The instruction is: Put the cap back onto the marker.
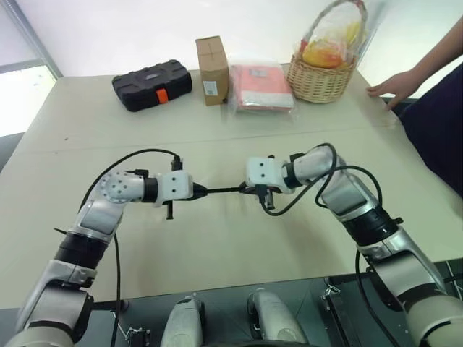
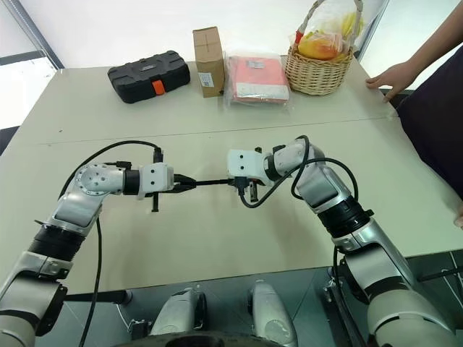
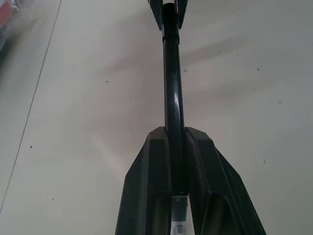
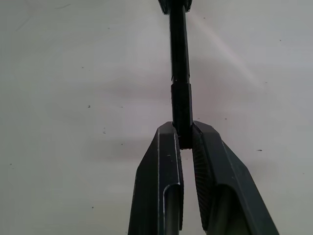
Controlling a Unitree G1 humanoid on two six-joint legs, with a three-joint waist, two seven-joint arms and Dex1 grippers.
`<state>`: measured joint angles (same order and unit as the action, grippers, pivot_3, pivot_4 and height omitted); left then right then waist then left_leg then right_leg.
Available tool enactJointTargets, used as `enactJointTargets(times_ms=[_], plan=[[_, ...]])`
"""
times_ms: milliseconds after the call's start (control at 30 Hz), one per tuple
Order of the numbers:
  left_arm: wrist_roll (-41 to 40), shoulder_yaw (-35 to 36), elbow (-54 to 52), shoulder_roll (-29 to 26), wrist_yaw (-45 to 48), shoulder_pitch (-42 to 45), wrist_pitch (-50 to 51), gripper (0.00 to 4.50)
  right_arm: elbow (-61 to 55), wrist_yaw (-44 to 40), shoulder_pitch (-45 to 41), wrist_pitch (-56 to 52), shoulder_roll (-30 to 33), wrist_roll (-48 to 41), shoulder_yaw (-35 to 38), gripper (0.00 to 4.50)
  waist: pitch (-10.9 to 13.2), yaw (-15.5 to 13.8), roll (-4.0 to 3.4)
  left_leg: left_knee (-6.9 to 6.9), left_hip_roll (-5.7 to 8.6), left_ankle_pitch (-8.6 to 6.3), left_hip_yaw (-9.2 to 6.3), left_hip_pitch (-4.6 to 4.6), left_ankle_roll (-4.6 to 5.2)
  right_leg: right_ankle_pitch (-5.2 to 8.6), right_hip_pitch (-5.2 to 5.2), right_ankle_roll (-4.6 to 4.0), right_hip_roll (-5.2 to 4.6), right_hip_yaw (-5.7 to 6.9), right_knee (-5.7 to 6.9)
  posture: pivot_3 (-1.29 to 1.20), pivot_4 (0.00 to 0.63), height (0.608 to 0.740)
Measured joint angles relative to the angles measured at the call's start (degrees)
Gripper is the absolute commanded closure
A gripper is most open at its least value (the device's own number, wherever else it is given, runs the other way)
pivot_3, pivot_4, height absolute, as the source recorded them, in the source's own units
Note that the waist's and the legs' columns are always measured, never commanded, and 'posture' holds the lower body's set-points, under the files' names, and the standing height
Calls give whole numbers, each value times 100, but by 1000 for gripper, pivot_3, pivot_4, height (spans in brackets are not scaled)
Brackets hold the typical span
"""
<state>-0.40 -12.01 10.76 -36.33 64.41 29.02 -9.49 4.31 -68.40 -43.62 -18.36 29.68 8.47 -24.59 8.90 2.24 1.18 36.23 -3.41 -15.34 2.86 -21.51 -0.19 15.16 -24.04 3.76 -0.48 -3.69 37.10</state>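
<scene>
Both arms reach in over the middle of the beige counter (image 1: 217,246), elbows out and forearms angled toward each other, so the two claws face tip to tip above the surface. The left claw (image 1: 200,191) points toward the right and a little downward, its two black fingers (image 3: 151,181) pressed against the sides of the marker (image 3: 172,93), which runs straight out from between them. The right claw (image 1: 249,189) points toward the left and dips more steeply; its fingers (image 4: 161,181) are pinched on the cap (image 4: 181,115), a short black sleeve in line with the marker's shaft. From the right wrist view the cap appears to sit over the marker's end, though how fully it is seated is hard to judge. The marker hangs level between the claws, clear of the counter. Along the far edge stand a black tool case (image 1: 152,85), a cardboard box (image 1: 211,70), a red packet (image 1: 260,87) and a wicker basket (image 1: 322,76). A person's hand (image 1: 391,88) rests on the counter's far right corner.
</scene>
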Motion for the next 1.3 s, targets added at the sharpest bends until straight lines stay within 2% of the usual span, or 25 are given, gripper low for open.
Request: enactJointTargets(times_ms=[333,733,1300], plan=[[0,12,35,92,-21,10,19,4500,-12,-32,14,27,1,122,6,4437,0,3,0,0,0,0,0,0,0,0,0,0,0,0,1,0,150,740],[3,39,122,165,379,97,-24,4500,-44,-388,81,230,58,159,41,4437,0,3,0,0,0,0,0,0,0,0,0,0,1,0,1,0,150,740],[320,169,426,278,101,114,-878,4500,-177,-462,81,-708,-161,124,310,4437,0,1,0,0,0,0,0,1,0,0,0,0,1,0,2,0,150,740]])
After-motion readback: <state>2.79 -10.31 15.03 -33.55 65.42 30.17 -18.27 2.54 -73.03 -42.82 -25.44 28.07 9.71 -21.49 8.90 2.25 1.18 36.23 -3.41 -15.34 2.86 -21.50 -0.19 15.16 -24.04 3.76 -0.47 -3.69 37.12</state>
